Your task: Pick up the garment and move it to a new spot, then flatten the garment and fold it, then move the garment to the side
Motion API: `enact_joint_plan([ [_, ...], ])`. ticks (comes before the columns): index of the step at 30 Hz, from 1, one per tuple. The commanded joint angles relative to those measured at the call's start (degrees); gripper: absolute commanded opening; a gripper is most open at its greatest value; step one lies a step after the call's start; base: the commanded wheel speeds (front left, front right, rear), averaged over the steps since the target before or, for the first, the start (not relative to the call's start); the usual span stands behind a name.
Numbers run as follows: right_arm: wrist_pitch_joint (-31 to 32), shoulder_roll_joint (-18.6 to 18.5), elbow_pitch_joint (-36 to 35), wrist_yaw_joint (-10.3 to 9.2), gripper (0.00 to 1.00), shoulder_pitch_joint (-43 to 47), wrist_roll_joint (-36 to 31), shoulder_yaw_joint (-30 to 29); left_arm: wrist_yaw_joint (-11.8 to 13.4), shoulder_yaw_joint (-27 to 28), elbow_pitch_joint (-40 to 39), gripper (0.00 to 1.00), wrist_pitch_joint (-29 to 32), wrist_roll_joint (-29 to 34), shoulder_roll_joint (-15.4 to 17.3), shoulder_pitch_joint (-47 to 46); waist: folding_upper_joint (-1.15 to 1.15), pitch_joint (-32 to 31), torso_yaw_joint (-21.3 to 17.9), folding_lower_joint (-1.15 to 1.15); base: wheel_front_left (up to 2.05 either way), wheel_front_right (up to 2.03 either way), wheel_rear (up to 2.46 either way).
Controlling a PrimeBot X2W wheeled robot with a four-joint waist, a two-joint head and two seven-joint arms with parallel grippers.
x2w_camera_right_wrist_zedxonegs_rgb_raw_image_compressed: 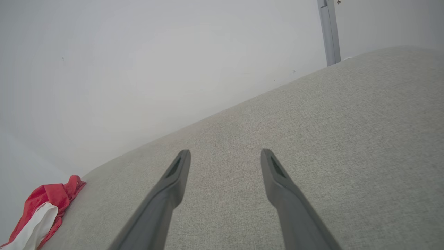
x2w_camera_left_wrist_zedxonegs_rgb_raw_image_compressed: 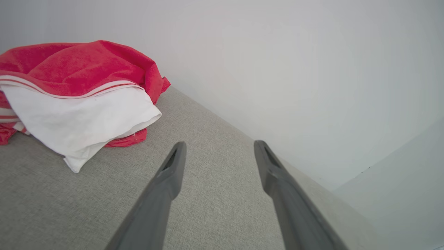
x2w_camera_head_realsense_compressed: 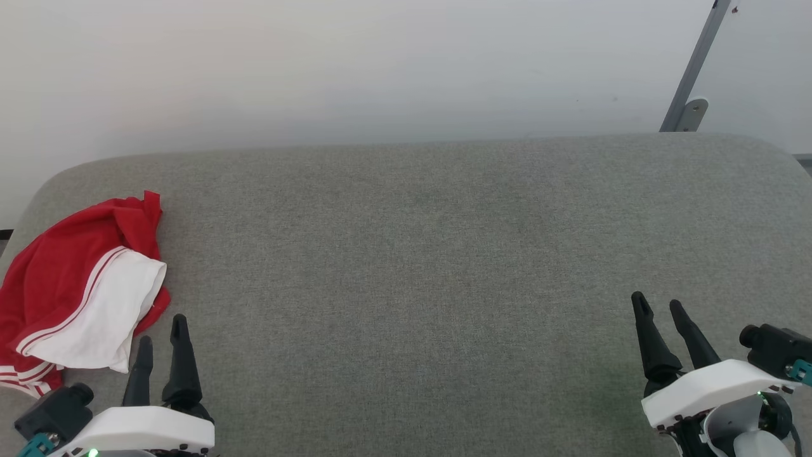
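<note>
The garment (x2w_camera_head_realsense_compressed: 76,285), a red T-shirt with a white sleeve on top and striped trim, lies crumpled at the left end of the grey cushioned surface (x2w_camera_head_realsense_compressed: 419,266). My left gripper (x2w_camera_head_realsense_compressed: 162,330) stands open just to its right at the near edge, empty, its tips close to the white sleeve. In the left wrist view the garment (x2w_camera_left_wrist_zedxonegs_rgb_raw_image_compressed: 76,93) sits up and to the left of the open left gripper (x2w_camera_left_wrist_zedxonegs_rgb_raw_image_compressed: 218,147). Far off at the lower right my right gripper (x2w_camera_head_realsense_compressed: 660,304) is open and empty. The right wrist view has the right gripper (x2w_camera_right_wrist_zedxonegs_rgb_raw_image_compressed: 225,154) over bare fabric and the garment (x2w_camera_right_wrist_zedxonegs_rgb_raw_image_compressed: 41,211) in the far corner.
A pale wall rises behind the surface. A grey metal post (x2w_camera_head_realsense_compressed: 694,70) with a bracket stands at the back right. The surface's corners are rounded, and its left edge runs beside the garment.
</note>
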Motion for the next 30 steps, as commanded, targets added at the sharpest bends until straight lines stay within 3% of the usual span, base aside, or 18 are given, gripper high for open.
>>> enact_joint_plan([
  [1,-0.61,-0.45,-0.72,0.01,1.0,-1.14,-1.49,0.22,-0.32,0.29,-0.85,1.0,-0.59,2.0,0.2,-0.09,0.0,0.0,0.01,0.0,0.0,0.0,0.0],
  [30,-3.53,-1.16,-1.44,0.01,1.0,-1.0,-15.05,1.2,-1.71,0.27,-2.03,1.0,-4.31,16.33,0.12,1.19,0.0,-0.31,0.13,0.0,0.0,0.0,0.0],
])
